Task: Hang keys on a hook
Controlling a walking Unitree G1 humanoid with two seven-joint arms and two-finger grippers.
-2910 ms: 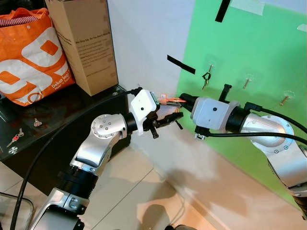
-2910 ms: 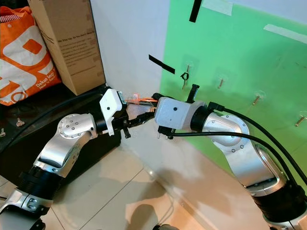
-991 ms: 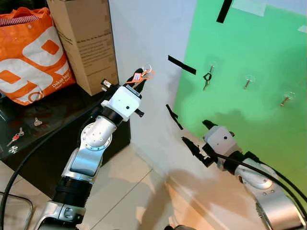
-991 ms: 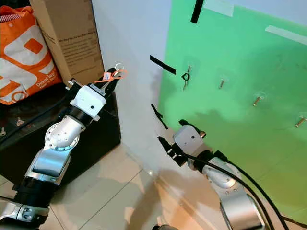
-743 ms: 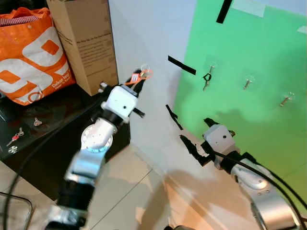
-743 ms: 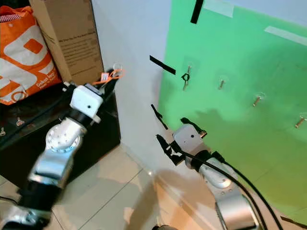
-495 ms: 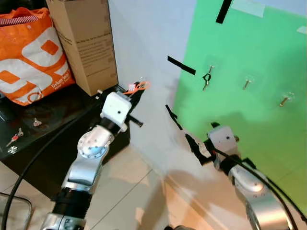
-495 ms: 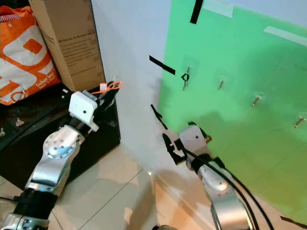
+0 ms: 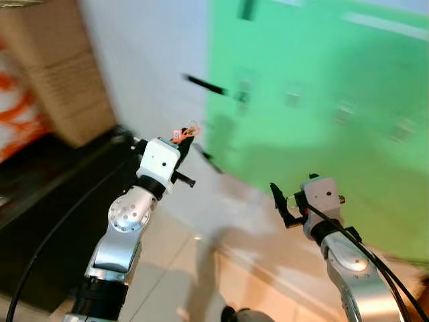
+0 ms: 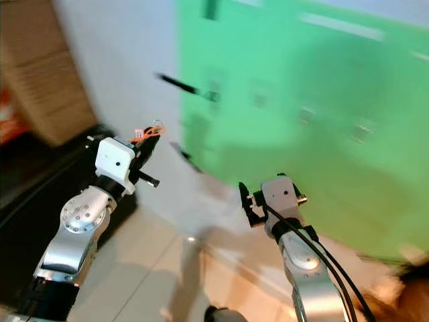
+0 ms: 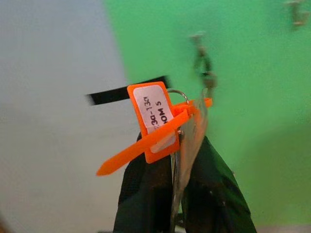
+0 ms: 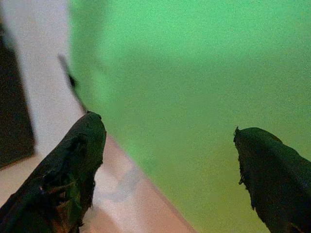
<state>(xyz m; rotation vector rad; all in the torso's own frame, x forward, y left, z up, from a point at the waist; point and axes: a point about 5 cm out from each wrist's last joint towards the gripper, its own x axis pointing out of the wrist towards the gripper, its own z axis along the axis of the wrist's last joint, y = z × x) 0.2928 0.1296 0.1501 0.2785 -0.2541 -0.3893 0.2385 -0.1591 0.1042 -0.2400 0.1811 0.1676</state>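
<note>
Standing blurred at the far left are a cardboard box (image 9: 50,74) and, below it, a dark cabinet (image 9: 40,201). Next comes the left gripper (image 9: 182,139), raised before the white wall (image 9: 141,60), its jaws closed on the keys (image 11: 187,141): a metal key on a ring with an orange tag (image 11: 154,121) bearing a white label and a loose orange strap. In the left wrist view the keys sit pinched between the two black fingers (image 11: 143,194), with a strip of black tape (image 11: 129,91) on the wall behind and, further along, a hook (image 11: 198,41) on the green board (image 9: 322,80) that already carries a dark key. More hooks on the board are too smeared to make out. Furthest right, the right gripper (image 9: 283,204) hangs lower, near the foot of the board, its jaws spread wide and empty above the pale floor (image 9: 194,268).
</note>
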